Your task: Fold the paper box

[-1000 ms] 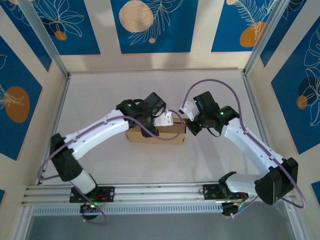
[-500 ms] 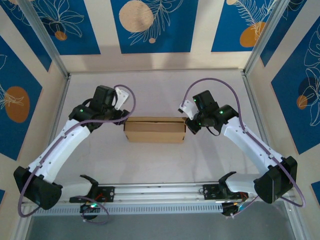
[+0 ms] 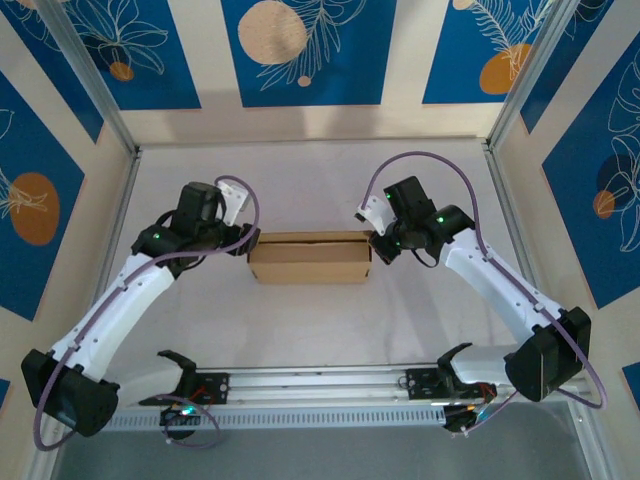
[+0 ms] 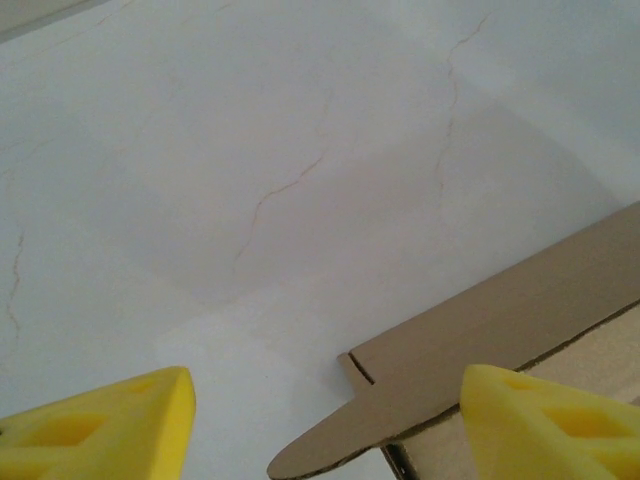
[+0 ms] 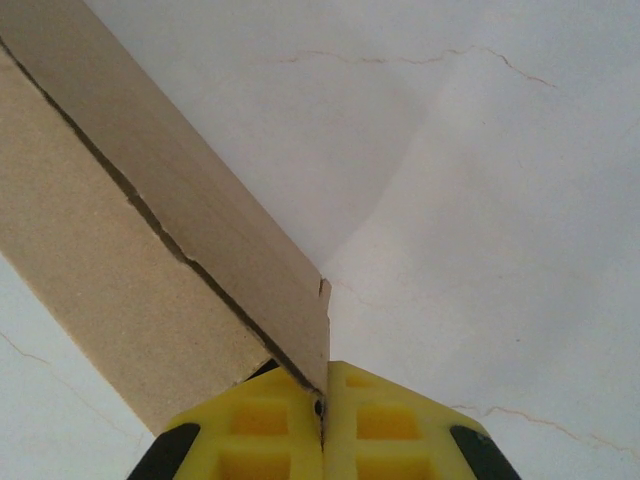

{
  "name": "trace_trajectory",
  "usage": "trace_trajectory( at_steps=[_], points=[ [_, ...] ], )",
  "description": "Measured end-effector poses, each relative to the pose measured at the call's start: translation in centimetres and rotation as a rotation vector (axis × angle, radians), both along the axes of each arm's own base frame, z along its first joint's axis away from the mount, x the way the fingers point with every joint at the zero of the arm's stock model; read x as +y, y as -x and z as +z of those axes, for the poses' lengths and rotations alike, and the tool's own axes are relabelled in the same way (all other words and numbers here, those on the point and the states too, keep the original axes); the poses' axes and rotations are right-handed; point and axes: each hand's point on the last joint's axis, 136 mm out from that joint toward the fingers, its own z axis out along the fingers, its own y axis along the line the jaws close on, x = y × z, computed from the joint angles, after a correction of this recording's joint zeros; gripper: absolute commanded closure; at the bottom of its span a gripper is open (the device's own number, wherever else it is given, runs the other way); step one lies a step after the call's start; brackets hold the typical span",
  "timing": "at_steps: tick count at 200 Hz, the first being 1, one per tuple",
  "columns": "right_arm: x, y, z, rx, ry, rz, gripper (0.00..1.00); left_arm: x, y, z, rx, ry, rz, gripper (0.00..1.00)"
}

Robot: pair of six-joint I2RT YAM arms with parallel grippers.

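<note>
Brown cardboard folded into a shallow block, the paper box [image 3: 310, 258] is lying on the white table [image 3: 300, 320] between the two wrists. The left gripper [image 4: 325, 405] is hovering just off the box's left end, yellow fingers spread wide and holding nothing. The right gripper [image 5: 322, 415] is touching the box's right end corner, its fingers pressed together

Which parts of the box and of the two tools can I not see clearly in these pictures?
Top view: the right tool and its wrist cover at most the back right corner of the paper box.
Right wrist view: whether cardboard sits between the right tool's shut fingers cannot be told.
Left wrist view: the picture's edges and one finger of the open left tool cut off the box.
Inside of the box: hidden by its own panels.
</note>
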Motion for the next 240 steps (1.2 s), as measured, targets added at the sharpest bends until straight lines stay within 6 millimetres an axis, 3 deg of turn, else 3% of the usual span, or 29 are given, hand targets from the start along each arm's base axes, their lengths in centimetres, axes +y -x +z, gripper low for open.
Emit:
trace_trajectory(
  at_steps=[59,98,174,204,240],
  points=[
    [-0.2,-0.2,-0.3,0.008,0.003,-0.007,1.00,0.6,1.1,0.3,-0.028,0.060,-0.034,0.26],
    [-0.3,-0.3,-0.3,0.011,0.001,-0.012,1.00,0.3,2.1,0.1,-0.035,0.076,-0.098,0.33],
    [-0.1,-0.3,-0.4,0.017,-0.003,-0.008,1.00,-0.3,1.4,-2.1,0.016,0.049,-0.137,0.44],
    [-0.2,-0.3,-0.4,0.018,-0.003,-0.009,1.00,-0.3,0.6,-3.1,0.035,0.030,-0.126,0.57],
    [-0.2,-0.4,-0.5,0.023,-0.004,-0.018,1.00,-0.5,0.3,-3.4,0.041,0.036,-0.125,0.81]
  ],
)
